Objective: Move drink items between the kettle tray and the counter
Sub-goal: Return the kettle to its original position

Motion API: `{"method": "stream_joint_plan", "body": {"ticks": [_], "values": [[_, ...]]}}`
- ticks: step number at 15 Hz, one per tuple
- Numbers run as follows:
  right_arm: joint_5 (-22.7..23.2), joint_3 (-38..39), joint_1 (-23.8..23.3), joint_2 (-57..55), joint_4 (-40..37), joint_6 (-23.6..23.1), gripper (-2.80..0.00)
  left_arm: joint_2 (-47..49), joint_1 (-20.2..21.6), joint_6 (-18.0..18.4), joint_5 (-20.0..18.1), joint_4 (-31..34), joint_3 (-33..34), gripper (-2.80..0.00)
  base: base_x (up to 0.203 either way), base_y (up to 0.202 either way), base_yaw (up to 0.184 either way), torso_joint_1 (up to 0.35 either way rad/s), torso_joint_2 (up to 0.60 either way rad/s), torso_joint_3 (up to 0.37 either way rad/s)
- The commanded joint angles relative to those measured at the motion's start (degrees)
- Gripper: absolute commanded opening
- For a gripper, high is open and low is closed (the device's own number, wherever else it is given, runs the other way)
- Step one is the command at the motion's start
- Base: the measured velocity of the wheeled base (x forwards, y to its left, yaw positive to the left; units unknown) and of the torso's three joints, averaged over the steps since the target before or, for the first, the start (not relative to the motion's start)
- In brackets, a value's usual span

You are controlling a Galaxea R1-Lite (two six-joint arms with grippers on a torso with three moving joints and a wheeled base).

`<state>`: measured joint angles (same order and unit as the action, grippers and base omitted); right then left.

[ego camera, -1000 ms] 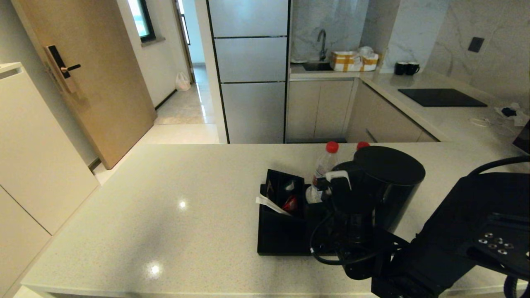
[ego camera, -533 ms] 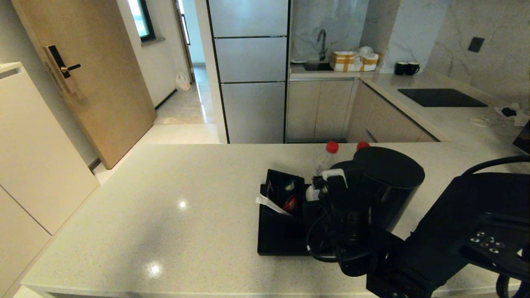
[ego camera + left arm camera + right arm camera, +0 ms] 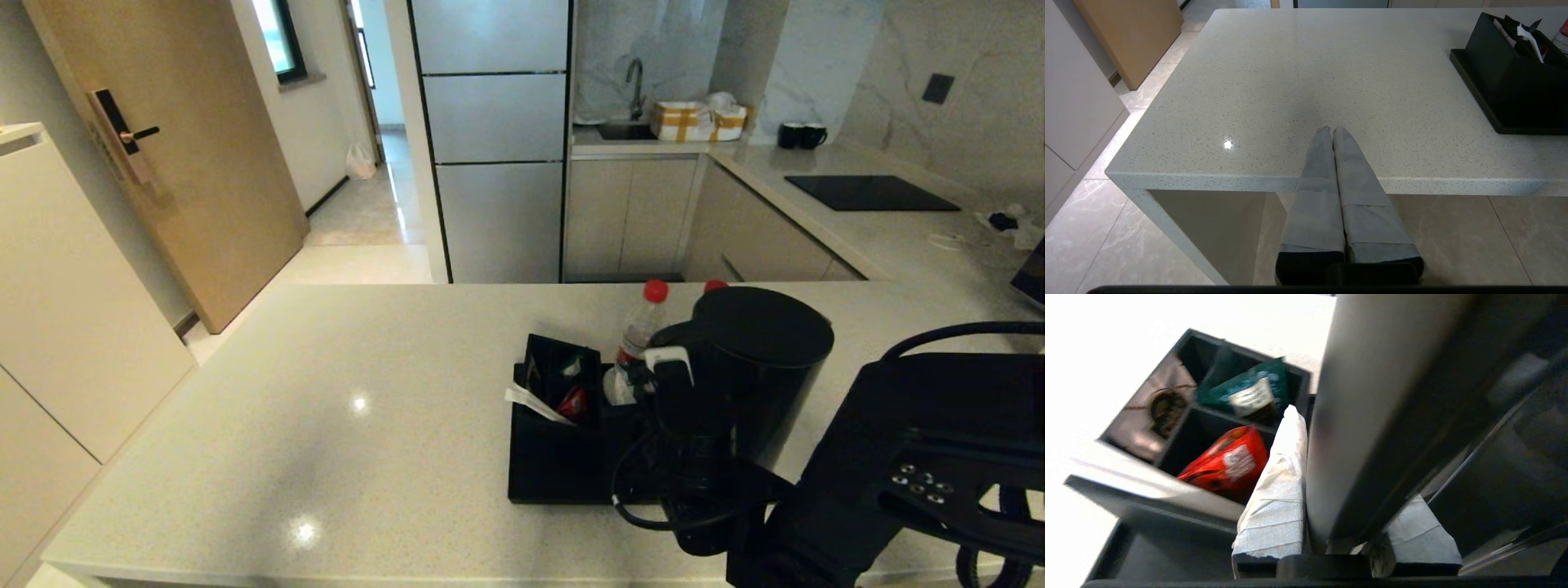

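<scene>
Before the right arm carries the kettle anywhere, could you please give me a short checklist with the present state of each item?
1. Right gripper shut on the kettle handle: ok.
2. Kettle upright: ok.
3. Kettle clear of its base: cannot tell, base hidden.
4. Bottle behind the kettle standing: ok.
5. Bare counter beside the tray for setting down: ok.
6. Left gripper shut, parked at the counter's near edge: ok.

Head view looks down over the worktop; wrist views sit closer; all share the sachet box.
</scene>
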<state>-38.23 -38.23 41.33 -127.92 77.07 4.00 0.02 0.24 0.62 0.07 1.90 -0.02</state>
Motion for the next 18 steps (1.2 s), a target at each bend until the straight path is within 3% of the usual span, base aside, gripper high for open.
{"method": "stream_joint_plan", "body": {"ticks": [1,7,18], "values": [[-0.3,1.2,-0.5,-1.2,1.0,0.2,-2.8,0.0,0.0,0.0,0.0,0.0,0.0,-2.8,0.0,0.0,0.0,0.0,0.0,0.0],[-0.1,-2.8,-0.4,-0.9,-0.2,-3.3,-2.8,0.0,0.0,0.0,0.0,0.0,0.0,-2.8,0.0,0.0,0.0,0.0,0.0,0.0],[-0.6,-4.4,1.3,1.5,-2.7,-3.2,-2.8,0.0,0.0,0.0,0.0,0.0,0.0,-2.8,0.0,0.0,0.0,0.0,0.0,0.0]]}}
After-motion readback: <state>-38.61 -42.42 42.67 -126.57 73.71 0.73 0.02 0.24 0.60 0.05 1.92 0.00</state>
